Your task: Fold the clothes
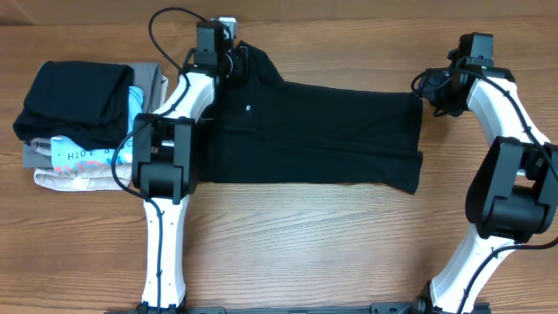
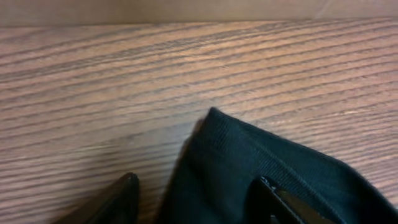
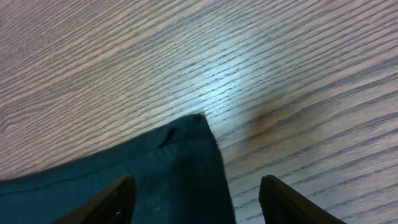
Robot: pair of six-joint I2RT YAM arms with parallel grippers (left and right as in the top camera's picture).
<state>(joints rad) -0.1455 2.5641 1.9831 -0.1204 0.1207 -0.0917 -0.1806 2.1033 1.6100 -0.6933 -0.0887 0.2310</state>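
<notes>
The black T-shirt (image 1: 314, 131) lies spread flat across the middle of the wooden table, with its small white logo (image 1: 248, 108) showing. My left gripper (image 1: 232, 54) is at the shirt's far left corner. In the left wrist view the left gripper (image 2: 196, 199) is open, its two fingers on either side of a black fabric corner (image 2: 224, 143). My right gripper (image 1: 434, 92) is at the shirt's far right corner. In the right wrist view the right gripper (image 3: 198, 193) is open, straddling the hem corner (image 3: 180, 149). Neither gripper holds the fabric.
A stack of folded garments stands at the table's left: a black one (image 1: 74, 96) on top, a grey one (image 1: 155, 80), a light-blue-and-white printed one (image 1: 80, 153) and a beige one (image 1: 70, 180). Bare wood (image 1: 331, 253) lies in front of the shirt.
</notes>
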